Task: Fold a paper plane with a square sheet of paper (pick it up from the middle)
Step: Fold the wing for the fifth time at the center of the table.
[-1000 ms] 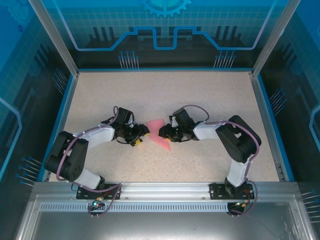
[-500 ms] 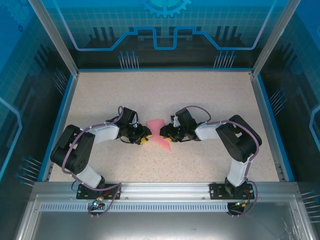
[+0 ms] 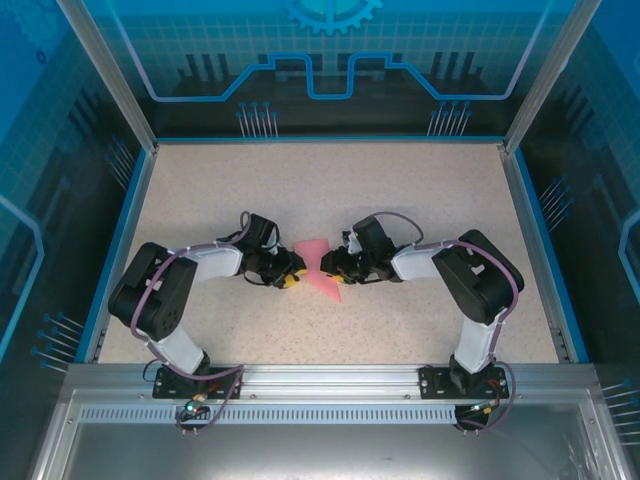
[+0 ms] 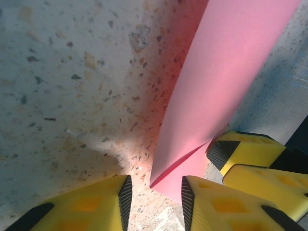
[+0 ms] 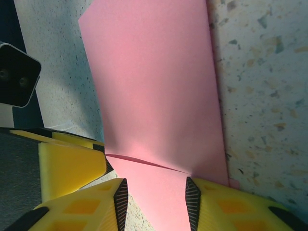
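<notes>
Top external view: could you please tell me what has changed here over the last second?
The left arm swung to the right, bringing the left hand up to the square sheet of paper, so a corner of the pink sheet now lies between its fingers. The right hand and the sheet stayed where they were.

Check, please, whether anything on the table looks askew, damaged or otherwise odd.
The pink paper at the middle of the table is not lying flat: in the left wrist view its folded part curls up off the surface instead of lying creased down. No tear shows.
</notes>
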Motion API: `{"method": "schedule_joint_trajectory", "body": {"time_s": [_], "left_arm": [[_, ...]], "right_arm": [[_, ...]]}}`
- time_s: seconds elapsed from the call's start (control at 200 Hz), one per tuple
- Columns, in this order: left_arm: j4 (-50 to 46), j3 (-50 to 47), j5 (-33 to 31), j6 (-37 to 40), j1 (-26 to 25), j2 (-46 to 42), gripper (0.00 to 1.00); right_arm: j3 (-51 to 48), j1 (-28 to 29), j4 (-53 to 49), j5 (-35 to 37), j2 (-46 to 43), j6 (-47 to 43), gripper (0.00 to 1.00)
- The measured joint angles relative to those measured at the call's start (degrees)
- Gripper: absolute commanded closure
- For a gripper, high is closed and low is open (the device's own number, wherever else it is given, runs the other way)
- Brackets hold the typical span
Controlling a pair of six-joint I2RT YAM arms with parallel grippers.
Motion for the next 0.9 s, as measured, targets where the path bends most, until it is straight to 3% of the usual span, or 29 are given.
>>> {"method": "schedule_joint_trajectory", "body": {"time_s": [0.31,0.48,0.705,0.9], "left_arm": [[2.3,0.8,2.1,0.1,-0.3,1.0,0.75],[3.0,1.0,2.9,0.2,-0.6,1.0,0.83],[3.1,1.4,3.3,0.3,-1.3,1.0,0.99],[2.4,3.2,3.3,0.4,-1.8,1.0,1.00]], "right_arm": [[-0.2,-0.1,0.5,-0.4,0.0,0.0,0.58],[-0.3,-0.3,0.8,-1.1,-0.2,-1.0,0.51],[-0.1,-0.3,-3.9,1.4,-2.9,-9.4,0.41],[-0.1,0.5,-10.1,8.2,-7.3,-19.1,0.42]]}}
